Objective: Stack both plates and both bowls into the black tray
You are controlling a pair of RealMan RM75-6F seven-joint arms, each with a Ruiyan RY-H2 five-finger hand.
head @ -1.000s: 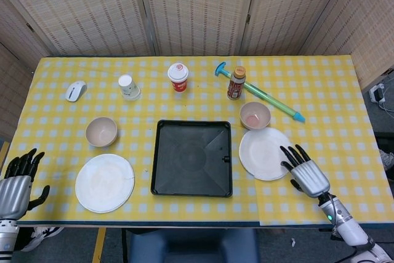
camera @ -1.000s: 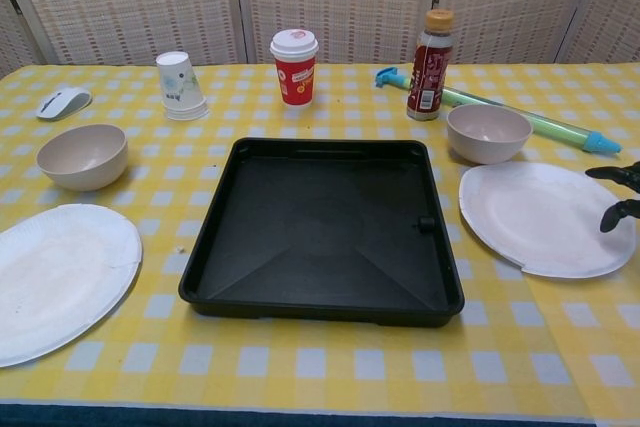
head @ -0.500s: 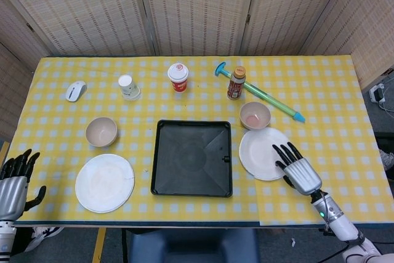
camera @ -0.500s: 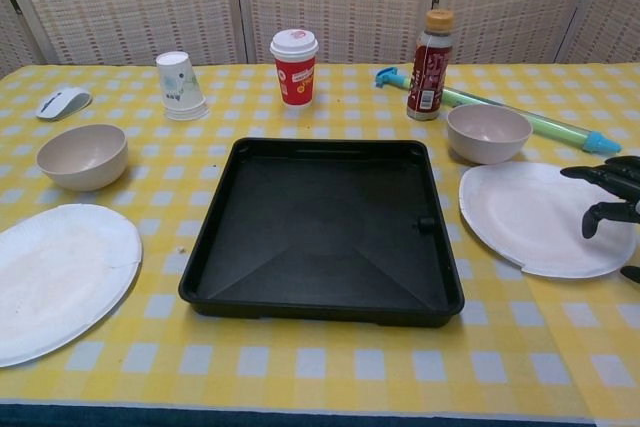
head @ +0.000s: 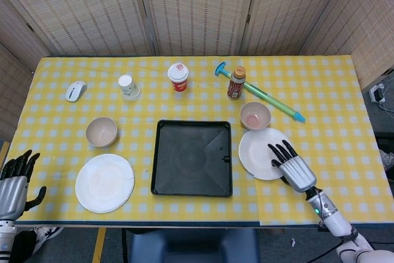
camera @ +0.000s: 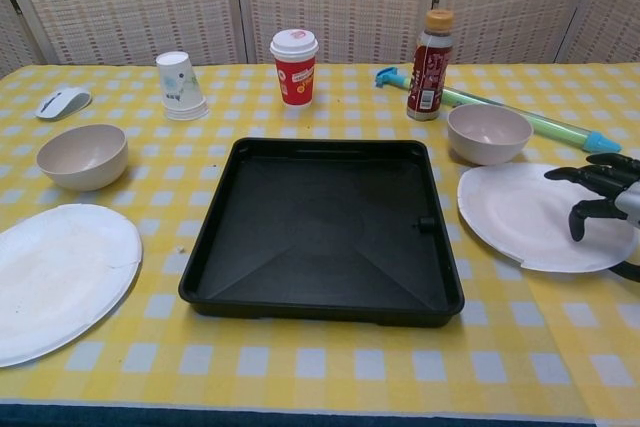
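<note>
Under everything lies the table with its yellow checked cloth (head: 345, 109), reaching well beyond both hands. Midway between the two hands sits the black tray (head: 192, 158), nothing in it, well apart from the fingers on either side. To the right of the left hand's fingers and toward the middle lies the left plate (head: 104, 182), apart from them; the right plate (head: 261, 152) lies directly beneath the right hand's fingertips, its near edge a little over the cloth's seam. In the chest view those dark fingers (camera: 590, 179) reach in over the plate's right side, and whether they touch it cannot be told.

Beyond the left fingers stands the left bowl (head: 101, 132), near the left plate's far rim. Beyond the right fingers the right bowl (head: 255, 115) sits just beside the right plate's far edge. Farther out from the right fingers lie a green water pump toy (head: 261, 93), a brown bottle (head: 236, 82) and a red cup (head: 178, 77); farther out from the left fingers, an upturned paper cup (head: 128, 86) and a white mouse (head: 76, 90).

The right hand (head: 292, 165) has its fingers spread and gently curved, grasping nothing. The left hand (head: 15, 180) rests at the table's near left corner, fingers apart, thumb out, holding nothing.
</note>
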